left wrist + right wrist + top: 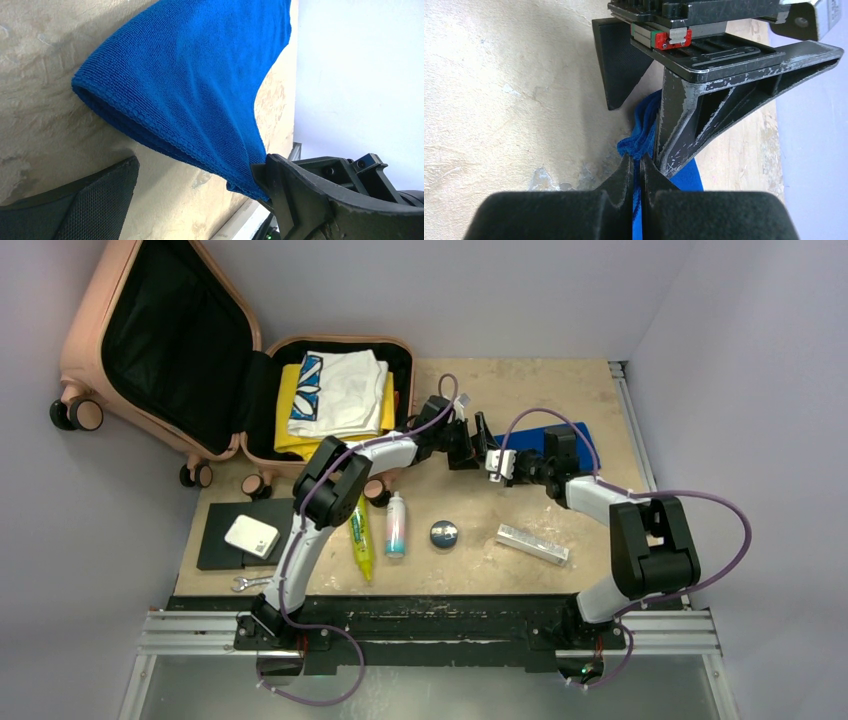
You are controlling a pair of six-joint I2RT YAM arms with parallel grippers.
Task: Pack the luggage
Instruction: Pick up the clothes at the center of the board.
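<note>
At the far-left corner of the worktop (560,390), the luggage (88,335) lies open: lid tilted up on the left with its black lining showing, base half flat beside it, wheels toward the near side. Inside the base, a white garment with blue print (340,390) is folded on top of a yellow one (282,435).

Just right of the base, the left claw (480,440) is spread wide and points right. In the right wrist view, the bunched edge of a blue cloth (190,85) sits between its fingers; can't tell if either finger touches it.

The right claw (636,165) meets it tip to tip, pinched tight on that same cloth edge. The pinched corner is drawn up off the worktop; the rest of the cloth lies flat toward the far right, partly hidden by the right arm.

The near row, well apart from both claws, runs left to right:
- black pad (222,545) with a white box (251,536) on it
- small wrench (250,583) just in front of the pad
- yellow-green tube (361,545)
- white bottle with a blue-pink fade (396,525)
- round dark tin (444,533)
- silvery bar-shaped pack (532,544)
</note>
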